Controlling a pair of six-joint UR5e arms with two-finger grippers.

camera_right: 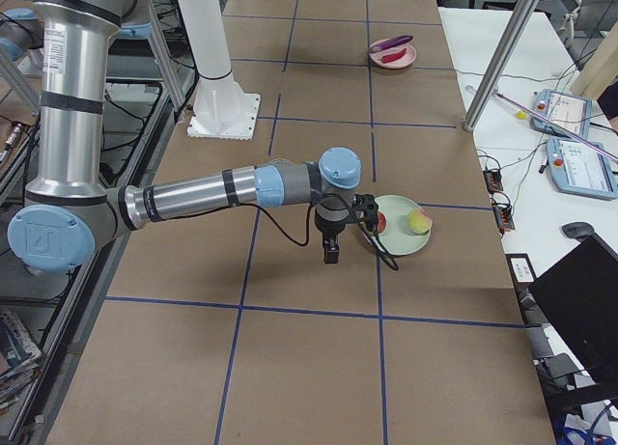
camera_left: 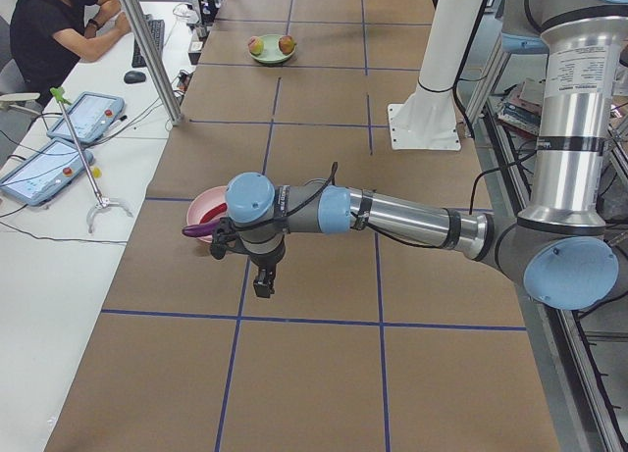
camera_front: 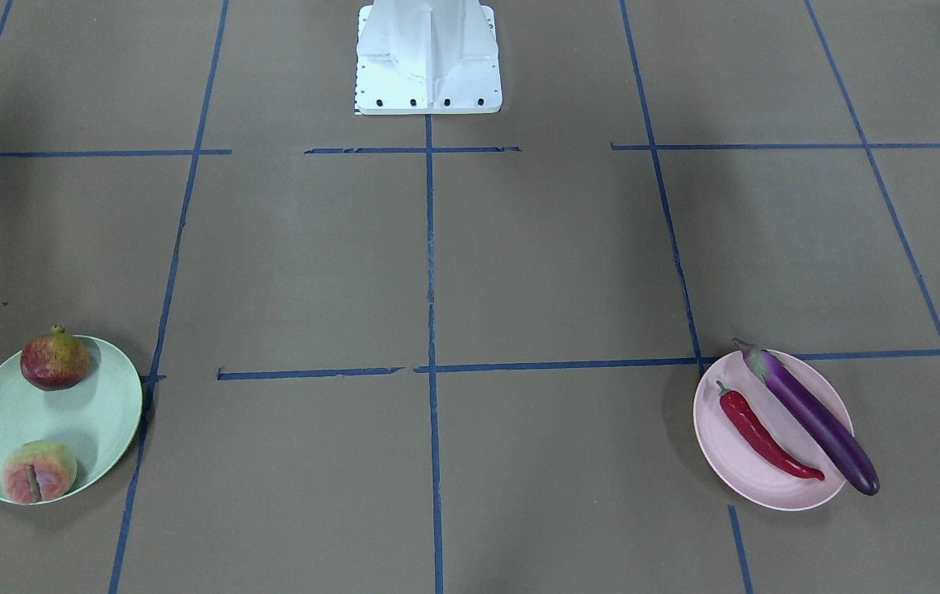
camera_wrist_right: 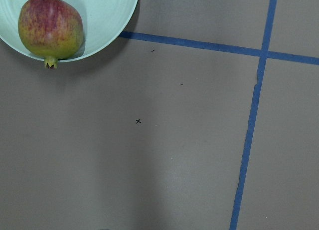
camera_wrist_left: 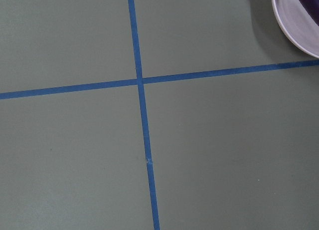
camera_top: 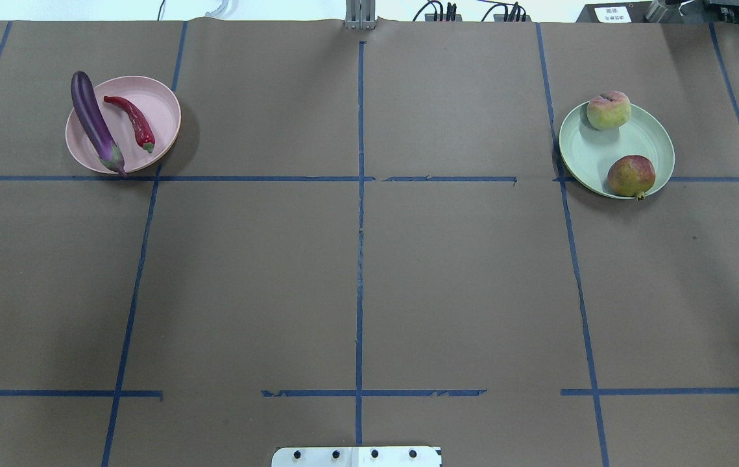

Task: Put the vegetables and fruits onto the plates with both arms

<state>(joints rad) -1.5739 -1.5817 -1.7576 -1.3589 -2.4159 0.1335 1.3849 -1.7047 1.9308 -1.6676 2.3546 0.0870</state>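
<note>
The purple eggplant (camera_top: 93, 120) and the red chili pepper (camera_top: 132, 120) lie on the pink plate (camera_top: 161, 107) at the far left. The peach (camera_top: 608, 109) and the pomegranate (camera_top: 630, 176) sit on the green plate (camera_top: 642, 139) at the far right. My left gripper (camera_left: 263, 283) hangs above the table just beside the pink plate and holds nothing I can see. My right gripper (camera_right: 331, 252) hangs beside the green plate. Both show only in the side views, so I cannot tell if they are open or shut. The right wrist view shows the pomegranate (camera_wrist_right: 50, 28).
Brown paper with blue tape lines (camera_top: 359, 194) covers the table. The white base block (camera_front: 428, 58) stands at the robot's edge. Tablets (camera_left: 83, 119) and a seated person (camera_left: 59, 30) are at a side desk beyond the far edge.
</note>
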